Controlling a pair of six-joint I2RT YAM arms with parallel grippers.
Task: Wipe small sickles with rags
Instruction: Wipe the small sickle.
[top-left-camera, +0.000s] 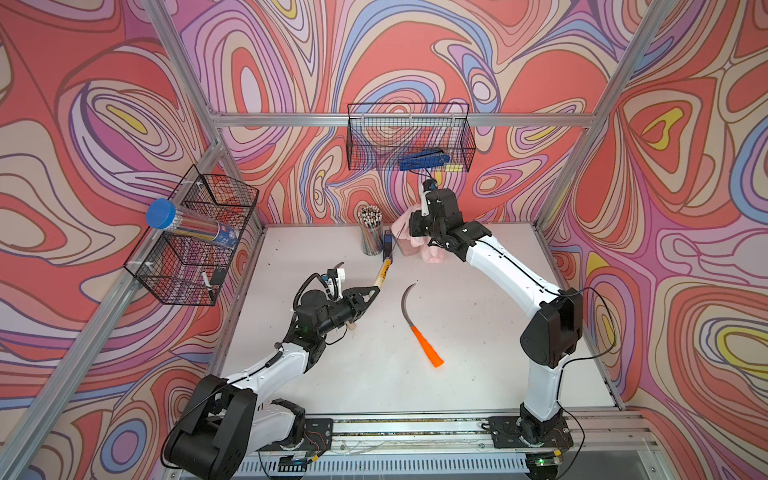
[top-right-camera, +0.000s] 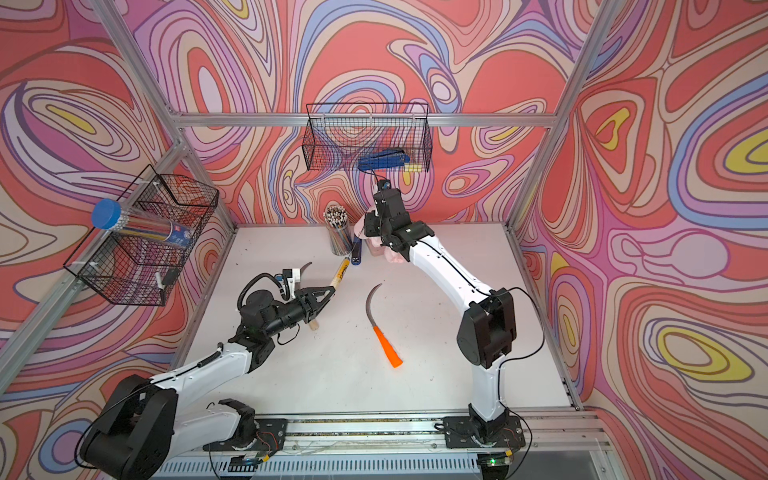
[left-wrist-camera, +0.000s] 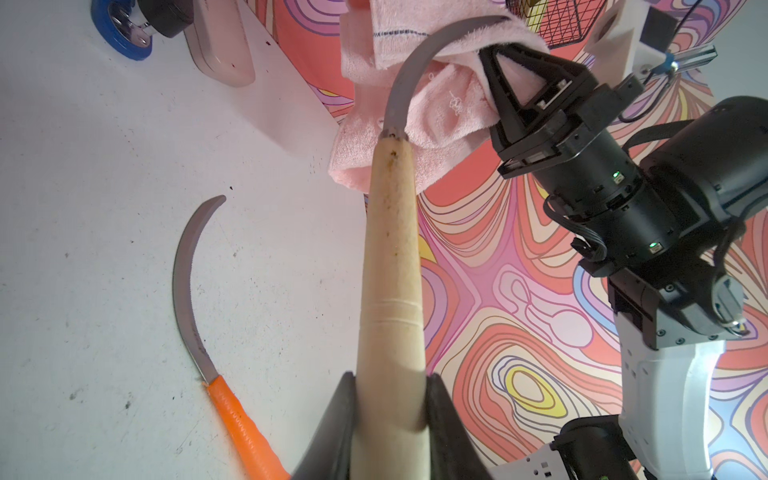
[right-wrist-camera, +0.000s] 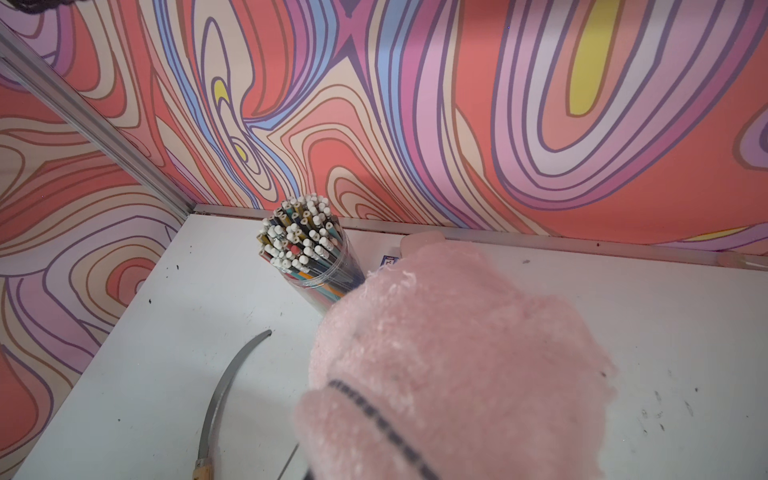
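1. While the left gripper (top-left-camera: 372, 292) is clamped on the pale handle of one wooden-handled sickle (left-wrist-camera: 392, 257), that sickle is held off the table (top-left-camera: 478, 332), slanting up and back toward the far wall.
2. Its grey curved blade lies against the pink rag (left-wrist-camera: 440, 108); the blade tip is visible against the cloth in the left wrist view.
3. The right gripper (left-wrist-camera: 517, 62) is closed on the rag, with cloth bunched between its black fingers and hanging below them, above the back of the table.
4. From the right wrist view the rag (right-wrist-camera: 457, 353) fills the foreground and hides the fingers.
5. The orange-handled sickle (top-left-camera: 426, 347) lies flat near the middle of the table, between the two arms and touched by neither, blade pointing toward the back.
6. A second wooden-handled sickle (right-wrist-camera: 219, 390) lies on the table beside the left arm; in both top views the arm covers most of it.
7. A clear cup of pencils (top-left-camera: 371, 232) stands at the back edge, just beside the rag, with a smooth pink case (left-wrist-camera: 224, 50) near it.
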